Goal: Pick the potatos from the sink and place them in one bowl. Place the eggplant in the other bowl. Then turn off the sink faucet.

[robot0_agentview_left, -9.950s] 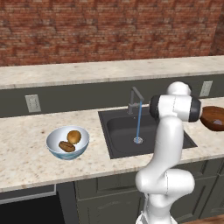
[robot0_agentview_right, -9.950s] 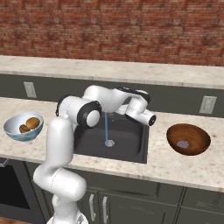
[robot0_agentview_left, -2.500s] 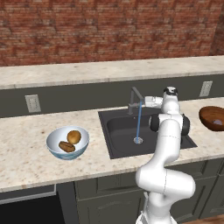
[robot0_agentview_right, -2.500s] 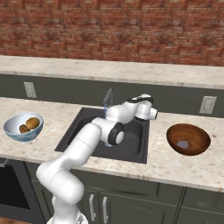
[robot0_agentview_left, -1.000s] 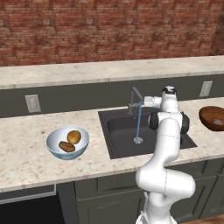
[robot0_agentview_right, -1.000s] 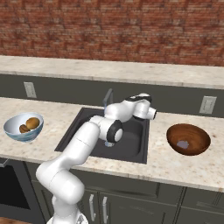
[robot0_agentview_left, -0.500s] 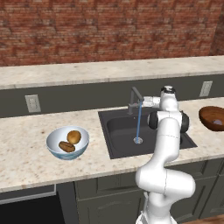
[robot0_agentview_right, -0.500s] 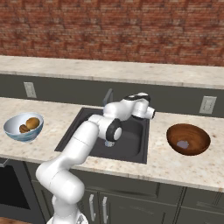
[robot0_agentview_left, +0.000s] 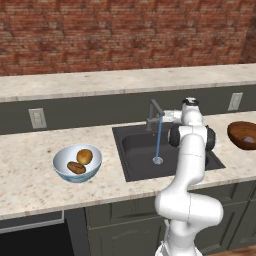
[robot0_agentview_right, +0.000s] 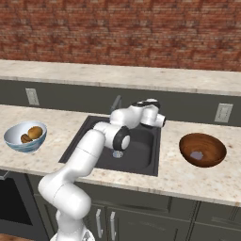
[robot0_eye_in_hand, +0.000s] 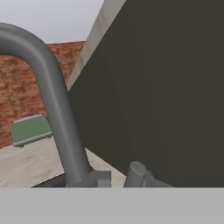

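Both potatos (robot0_agentview_left: pixel 84 156) (robot0_agentview_right: pixel 34 132) lie in the pale blue-white bowl (robot0_agentview_left: pixel 62 170) (robot0_agentview_right: pixel 19 142) on the counter left of the sink (robot0_agentview_left: pixel 137 150) (robot0_agentview_right: pixel 141 153). The grey eggplant (robot0_agentview_right: pixel 196 154) rests in the dark brown bowl (robot0_agentview_right: pixel 212 141) (robot0_agentview_left: pixel 242 137) on the right. My gripper (robot0_agentview_left: pixel 167 116) is stretched over the sink's back edge, right beside the sink faucet (robot0_agentview_left: pixel 153 111) (robot0_eye_in_hand: pixel 59 113), shut with nothing seen in it. A thin blue water stream (robot0_agentview_left: pixel 159 140) runs from the spout to the drain. The faucet's base and short lever (robot0_eye_in_hand: pixel 135 171) appear close up in the hand view.
A dark backsplash with a raised stone ledge and brick wall stands just behind the faucet. Wall outlets (robot0_agentview_left: pixel 37 118) (robot0_agentview_left: pixel 234 101) sit on the backsplash. My own arm (robot0_agentview_right: pixel 108 134) arches over the sink's middle. Bare counter lies between the sink and each bowl.
Ten seconds ago the hand was already over the back of the sink, near the faucet. Over the last second it has barely moved, and the water runs as before.
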